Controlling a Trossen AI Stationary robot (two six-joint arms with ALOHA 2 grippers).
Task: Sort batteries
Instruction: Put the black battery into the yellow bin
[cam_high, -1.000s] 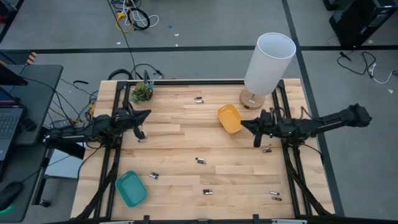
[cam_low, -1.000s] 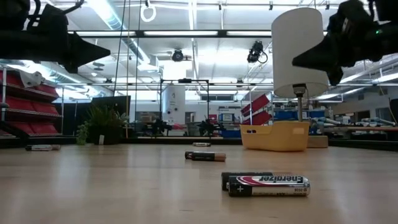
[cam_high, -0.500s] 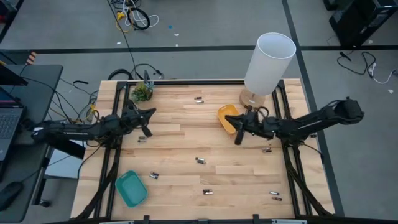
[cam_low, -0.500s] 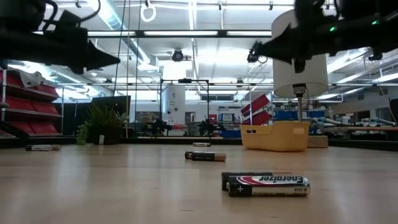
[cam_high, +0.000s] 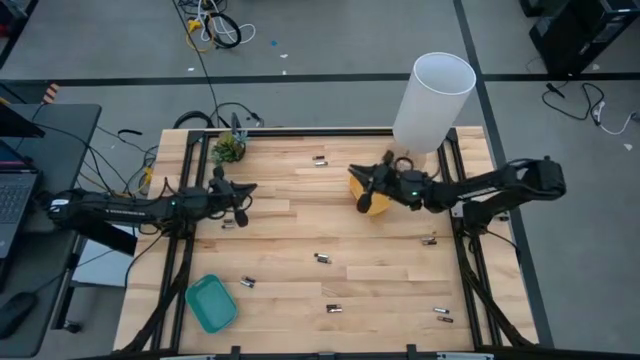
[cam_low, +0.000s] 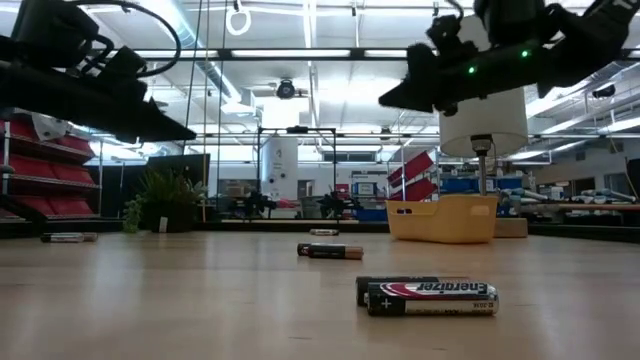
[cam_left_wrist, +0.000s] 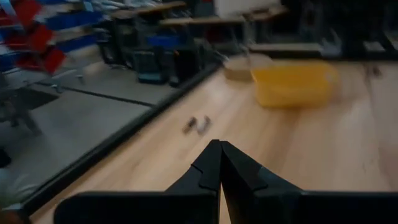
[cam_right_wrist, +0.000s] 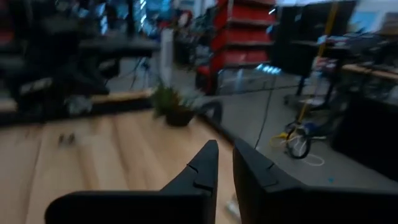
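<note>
Several small batteries lie scattered flat on the wooden table (cam_high: 300, 230): two near the far edge (cam_high: 319, 159), two in the middle (cam_high: 321, 258), others toward the near edge (cam_high: 334, 309); a pair lies close in the low view (cam_low: 430, 297). A yellow tray (cam_high: 377, 207) stands right of centre, a teal tray (cam_high: 211, 303) at the near left. My right gripper (cam_high: 362, 192) hovers over the yellow tray's left part, pointing left, its fingers (cam_right_wrist: 211, 163) a narrow gap apart with nothing between. My left gripper (cam_high: 246, 192) hovers shut above the table's left side, a battery (cam_high: 228, 224) just near of it.
A white lamp (cam_high: 430, 100) stands on its round base at the far right, just behind the yellow tray. A small potted plant (cam_high: 228, 150) sits at the far left corner. Black frame rails run along the left and right table edges.
My right gripper has swung from just right of the yellow tray toward the left and a little toward the far edge, coming over the yellow tray, and has rolled about its own line. My left gripper has crept a little toward the table's middle and sunk slightly.
</note>
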